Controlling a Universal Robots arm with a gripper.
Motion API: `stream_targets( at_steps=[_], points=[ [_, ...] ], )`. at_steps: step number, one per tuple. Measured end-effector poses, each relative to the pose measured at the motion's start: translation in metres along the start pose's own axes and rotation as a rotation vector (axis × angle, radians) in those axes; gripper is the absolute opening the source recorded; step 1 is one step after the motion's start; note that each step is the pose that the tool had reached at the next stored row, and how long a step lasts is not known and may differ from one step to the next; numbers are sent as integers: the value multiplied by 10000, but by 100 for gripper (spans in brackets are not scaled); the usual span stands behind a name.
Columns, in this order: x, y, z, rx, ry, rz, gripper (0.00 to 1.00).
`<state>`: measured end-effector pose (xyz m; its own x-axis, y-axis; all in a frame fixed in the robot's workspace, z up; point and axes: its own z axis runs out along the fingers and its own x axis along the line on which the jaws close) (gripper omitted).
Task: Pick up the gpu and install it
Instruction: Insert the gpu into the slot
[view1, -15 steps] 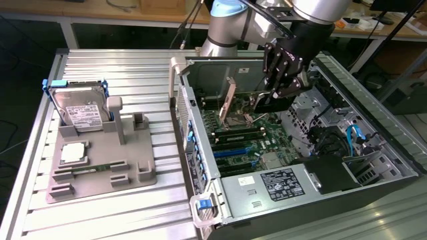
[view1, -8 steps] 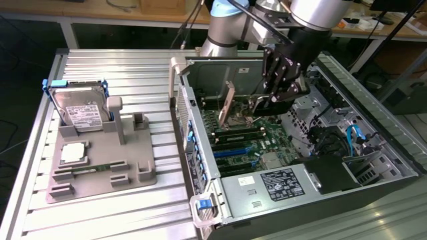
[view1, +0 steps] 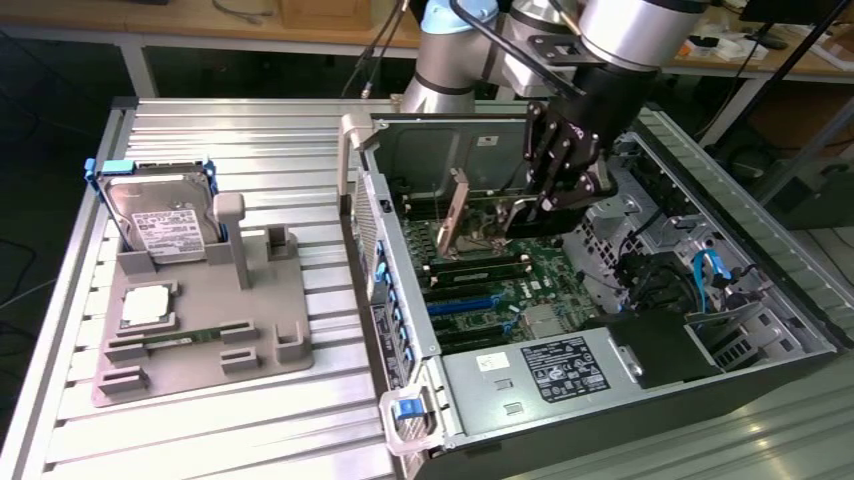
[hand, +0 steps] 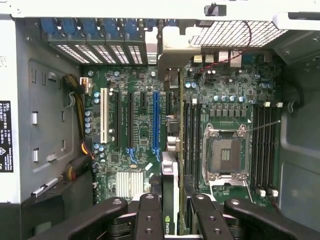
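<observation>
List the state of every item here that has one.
computer case: side open.
gripper: fingers shut on the graphics card.
graphics card: held edge-on inside the computer case, over the motherboard.
processor socket: empty.
hard drive: upright in the grey holder.
memory stick: standing on its long edge in the grey holder.

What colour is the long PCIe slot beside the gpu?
Blue. The slot beside the gpu shows best in the wrist view.
</observation>
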<state>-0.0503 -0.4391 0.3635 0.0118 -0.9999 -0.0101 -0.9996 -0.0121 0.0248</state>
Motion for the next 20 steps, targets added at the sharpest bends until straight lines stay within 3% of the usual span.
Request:
stream_targets(
  at_steps=[8,20],
  points=[
    [105,0,66,1,-1,37,27],
    [120,34,268,53,0,39,27]
  ],
)
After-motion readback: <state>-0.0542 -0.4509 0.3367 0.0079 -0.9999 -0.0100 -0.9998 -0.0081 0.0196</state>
